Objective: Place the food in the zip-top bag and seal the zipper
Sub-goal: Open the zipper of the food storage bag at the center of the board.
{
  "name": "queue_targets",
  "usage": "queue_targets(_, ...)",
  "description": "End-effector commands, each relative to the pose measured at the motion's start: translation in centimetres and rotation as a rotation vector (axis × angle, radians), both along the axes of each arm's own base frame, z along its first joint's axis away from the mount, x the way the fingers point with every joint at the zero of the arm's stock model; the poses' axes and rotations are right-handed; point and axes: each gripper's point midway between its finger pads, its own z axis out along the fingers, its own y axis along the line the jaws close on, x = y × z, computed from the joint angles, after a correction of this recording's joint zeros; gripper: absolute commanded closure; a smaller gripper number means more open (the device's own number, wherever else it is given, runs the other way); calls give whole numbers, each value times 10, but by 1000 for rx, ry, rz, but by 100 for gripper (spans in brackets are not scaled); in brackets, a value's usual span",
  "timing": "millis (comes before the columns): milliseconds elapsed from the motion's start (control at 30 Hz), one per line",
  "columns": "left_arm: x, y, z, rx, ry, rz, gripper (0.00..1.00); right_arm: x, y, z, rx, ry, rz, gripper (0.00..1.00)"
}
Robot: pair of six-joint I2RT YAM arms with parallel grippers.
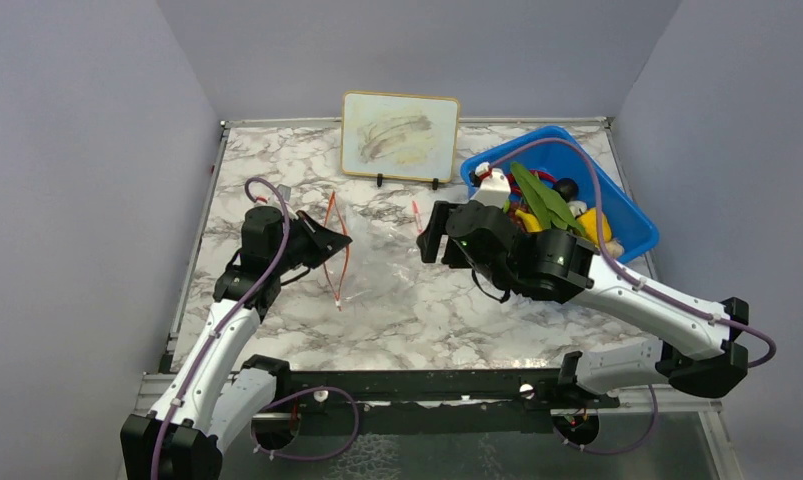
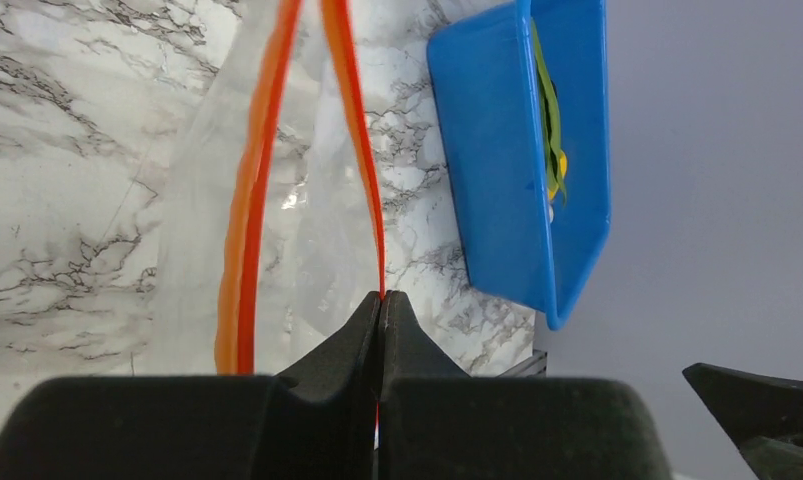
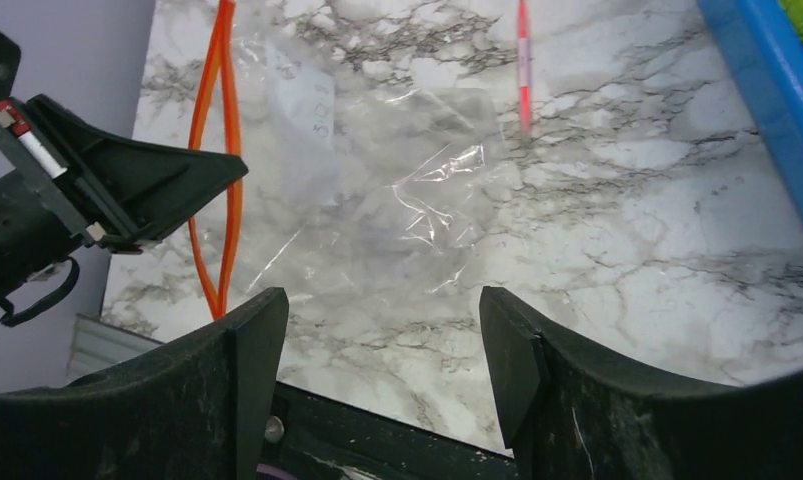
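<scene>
Left end effector [image 2: 381, 300] clamped on zipper [image 2: 362, 150], left of centre | right end effector [image 3: 382, 300] wide, empty, near zip-top bag [image 3: 377, 200] | food [image 1: 542, 195] in blue bin [image 1: 632, 212], upper right

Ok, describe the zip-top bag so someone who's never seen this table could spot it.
On the marble table, left of the blue bin, the zip-top bag lies mid-table, its mouth pinched by the left gripper. It is the only see-through thing, with a red-orange strip looping round its mouth.

Marble worktop [image 1: 407, 310]. On it: clear bag [image 1: 382, 255] between left pincer [image 1: 345, 240] and right pincer [image 1: 427, 235], small pen [image 1: 417, 213] just past right pincer, blue bin [image 1: 632, 215] to its right.
</scene>
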Motion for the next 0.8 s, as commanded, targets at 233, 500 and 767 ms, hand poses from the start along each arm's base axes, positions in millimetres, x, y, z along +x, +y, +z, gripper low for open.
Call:
queue_targets(233,-6,-7,30,-111,-18,15,100,-8,119,-27,259,-12,281,45)
queue_targets(500,-14,-10,33,-183,5,17,100,-14,170,-54,234,-1,316,47)
queue_targets(767,-17,-10,34,-193,1,17,100,-6,185,-72,262,9,273,51)
